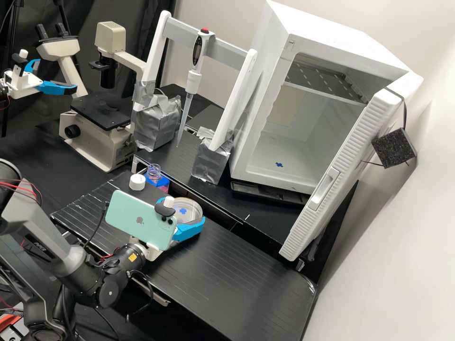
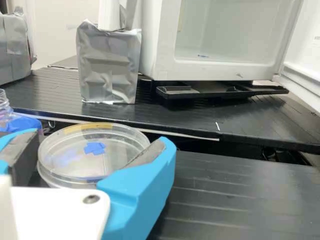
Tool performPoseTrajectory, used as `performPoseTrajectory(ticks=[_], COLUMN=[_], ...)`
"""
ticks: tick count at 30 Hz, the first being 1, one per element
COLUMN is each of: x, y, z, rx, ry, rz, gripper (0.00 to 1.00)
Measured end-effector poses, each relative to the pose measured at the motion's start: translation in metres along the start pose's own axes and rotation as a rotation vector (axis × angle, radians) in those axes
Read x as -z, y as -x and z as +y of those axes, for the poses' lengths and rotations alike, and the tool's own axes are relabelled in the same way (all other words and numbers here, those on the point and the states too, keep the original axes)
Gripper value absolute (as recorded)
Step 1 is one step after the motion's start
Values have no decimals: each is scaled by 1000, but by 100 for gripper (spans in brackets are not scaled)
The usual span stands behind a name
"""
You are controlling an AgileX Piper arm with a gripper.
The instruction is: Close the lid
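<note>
Between the pads of the gripper (image 1: 184, 211), which is closed on its rim, sits the clear dish (image 2: 117, 142) (a yellowish strip and blue patch mark it), round, smooth and nearly level, broad face up. Near the gripper, a ridged white cap (image 1: 137, 182) stands beside the open bottle (image 1: 153, 172).

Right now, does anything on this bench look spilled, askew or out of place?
No spill stands out. The bottle stands open, a white cap beside it, and the door of the white box is open; both look odd if meant closed.
</note>
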Motion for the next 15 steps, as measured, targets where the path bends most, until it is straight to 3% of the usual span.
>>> performPoseTrajectory(ticks=[7, 11, 15], x=[11, 22, 35], y=[7, 11, 11], z=[6, 9, 8], rx=[-52, -87, -109], ry=[14, 74, 95], rz=[11, 39, 109], gripper=[100, 100, 100])
